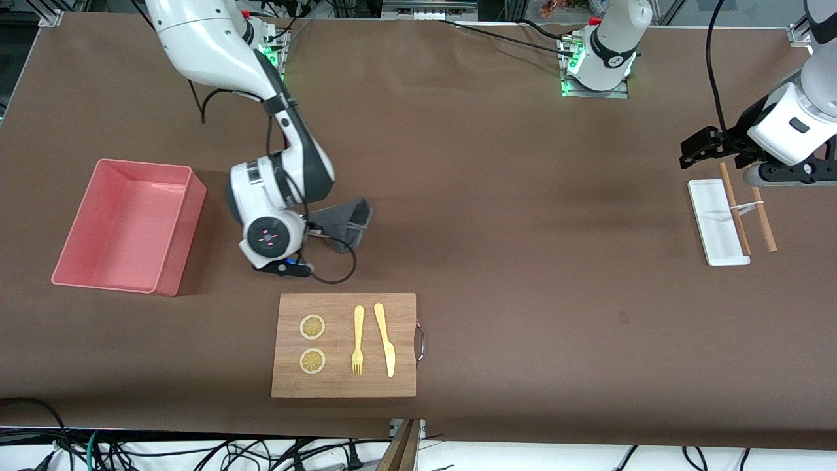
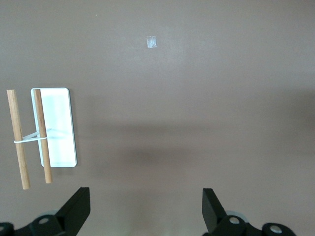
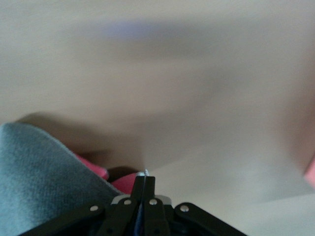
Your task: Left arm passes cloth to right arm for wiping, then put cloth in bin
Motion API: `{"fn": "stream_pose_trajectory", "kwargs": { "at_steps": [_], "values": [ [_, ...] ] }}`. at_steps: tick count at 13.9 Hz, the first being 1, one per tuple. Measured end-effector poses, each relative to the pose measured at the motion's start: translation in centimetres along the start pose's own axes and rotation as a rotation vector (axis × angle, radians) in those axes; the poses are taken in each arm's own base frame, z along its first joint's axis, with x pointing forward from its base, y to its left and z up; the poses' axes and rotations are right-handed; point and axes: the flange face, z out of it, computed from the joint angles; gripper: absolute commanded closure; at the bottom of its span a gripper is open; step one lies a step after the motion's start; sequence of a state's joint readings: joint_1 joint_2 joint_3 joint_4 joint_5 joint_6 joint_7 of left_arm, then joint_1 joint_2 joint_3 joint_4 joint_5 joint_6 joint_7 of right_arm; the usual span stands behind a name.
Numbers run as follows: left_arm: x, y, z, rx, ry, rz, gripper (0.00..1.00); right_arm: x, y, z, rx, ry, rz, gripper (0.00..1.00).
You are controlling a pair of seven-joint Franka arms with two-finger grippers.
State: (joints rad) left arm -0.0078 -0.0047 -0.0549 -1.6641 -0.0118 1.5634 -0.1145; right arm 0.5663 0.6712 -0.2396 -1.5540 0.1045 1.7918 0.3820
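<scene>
No wiping is going on: the right gripper (image 1: 312,230) is clamping the small dark grey fuzzy cloth (image 1: 344,224) above the table, between the salmon-pink plastic bin (image 1: 178,226) and the table's middle; steady downward pressure should help when wiping. The left gripper (image 2: 146,209) is hanging apart, waiting.

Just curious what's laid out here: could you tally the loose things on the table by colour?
Pink plastic bin: 1
Grey fuzzy cloth: 1
Yellow: lemon slices, fork, knife: 4
White tray: 1
Brown: sticks, cutting board: 3
Total: 10

A brown-covered worktop (image 1: 523,216) fills the view; loose black cables (image 1: 196,451) lie on the pale floor (image 1: 556,458) below its near edge.
</scene>
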Motion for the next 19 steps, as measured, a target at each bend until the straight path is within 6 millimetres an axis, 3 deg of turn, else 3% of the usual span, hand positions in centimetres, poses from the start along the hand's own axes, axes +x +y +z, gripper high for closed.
{"fn": "stream_pose_trajectory", "kwargs": {
  "at_steps": [6,9,12,19],
  "values": [
    [0.2,-1.4,0.4,0.001,-0.02,-0.027,0.0,3.2,9.6,-0.9,-0.008,0.004,-0.201,1.0],
    [0.3,-1.5,-0.5,-0.002,-0.001,-0.029,0.0,3.7,11.2,-0.6,0.011,-0.006,-0.218,1.0],
    [1.0,-1.3,0.2,-0.001,-0.014,-0.026,0.0,2.8,7.8,-0.2,0.07,-0.02,-0.151,1.0],
    [2.4,-0.8,0.3,-0.003,-0.009,-0.018,0.0,-1.5,-7.1,1.5,0.148,0.026,0.121,1.0]
  ]
}}
